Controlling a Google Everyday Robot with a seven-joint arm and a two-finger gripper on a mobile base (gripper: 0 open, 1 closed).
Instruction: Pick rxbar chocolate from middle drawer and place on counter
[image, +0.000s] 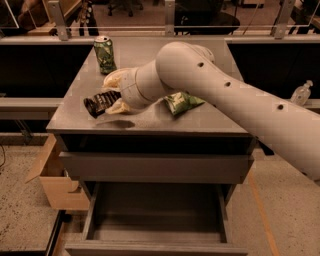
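Arm (250, 107): your pale arm comes in from the right edge and slants up to the left, with a rounded bend at its top.
Wrist (140, 89): it drops down and left from that bend.
Gripper (111, 96): it hangs just above the left front of the counter (150, 125), pointing left.
Fingers (119, 106): you have them clamped on a dark bar (95, 105), which juts out leftward.

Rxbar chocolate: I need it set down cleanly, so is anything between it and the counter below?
Nothing visible. The end effector holds the rxbar chocolate over the counter near its front edge, where only the bar's shadow falls on bare surface. The green can stands farther back; the green chip bag lies off to one side.
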